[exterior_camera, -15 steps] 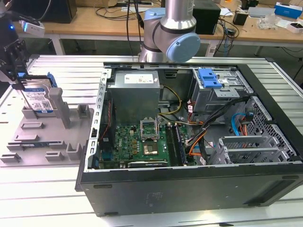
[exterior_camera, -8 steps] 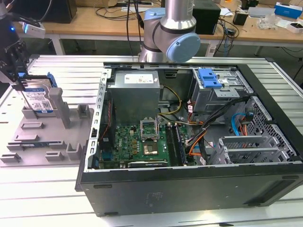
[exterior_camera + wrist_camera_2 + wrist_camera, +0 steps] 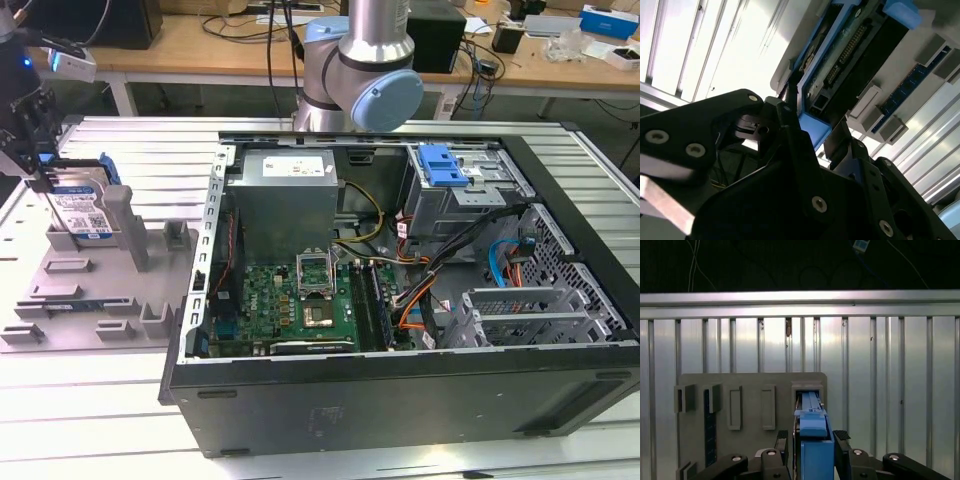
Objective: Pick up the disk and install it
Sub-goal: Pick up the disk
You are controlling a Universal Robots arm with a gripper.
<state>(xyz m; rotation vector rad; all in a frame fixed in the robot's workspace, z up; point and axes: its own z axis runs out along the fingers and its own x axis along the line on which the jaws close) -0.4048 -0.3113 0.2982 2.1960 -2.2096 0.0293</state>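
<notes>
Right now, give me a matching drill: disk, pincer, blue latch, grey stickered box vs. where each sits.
Things:
1. disk
2. pincer
3. blue latch
4. grey box

Places:
A. inside the open case, next to the green board
B. upright in the grey fixture
C. on top of the drive cage
D. at the disk's upper edge

Pairs: 1-B, 2-D, 3-C, 4-A

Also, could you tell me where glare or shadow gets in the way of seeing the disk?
Exterior view: even light, no glare on the disk. Second wrist view: glare whitens the table beside the disk, and the gripper is a dark mass in front. First wrist view: the disk is evenly lit; the background beyond the table is black.
</notes>
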